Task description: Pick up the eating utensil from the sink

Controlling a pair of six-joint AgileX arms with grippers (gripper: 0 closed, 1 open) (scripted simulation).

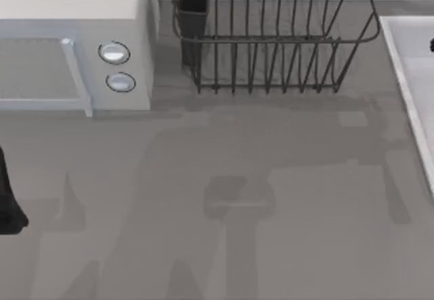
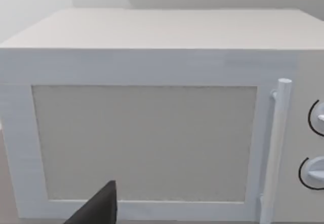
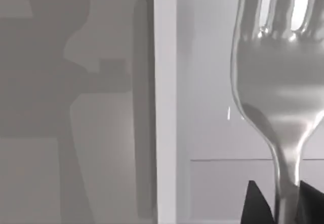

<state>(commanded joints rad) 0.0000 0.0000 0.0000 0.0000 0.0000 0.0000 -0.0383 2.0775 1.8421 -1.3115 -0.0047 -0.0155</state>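
In my right wrist view my right gripper (image 3: 288, 203) has its dark fingers (image 3: 255, 206) pinching the slim neck of the eating utensil (image 3: 278, 82), which proves to be a fork, its tines pointing away from the camera. It hangs above the pale floor of the sink (image 3: 212, 133), so I judge the grasp made and the lift under way. To do this well, I should keep the pinch firm on that narrow shank, because a polished handle can swivel between flat pads, and raise it straight up rather than sweeping sideways.

The sink's raised rim (image 1: 407, 89) runs along the tabletop's right edge, and in my right wrist view it stands as a light ridge between the basin and the grey tabletop (image 1: 224, 178). The tines should rise above that ridge before any sideways travel. Beyond it the middle of the tabletop lies open. The dark wire rack (image 1: 271, 42) stands at the far edge, near the sink's far corner, so I would steer toward the near side. My left arm (image 1: 8, 198) sits parked at the left edge, facing the white box with two knobs (image 2: 152, 133). I cannot tell how its fingers are set.
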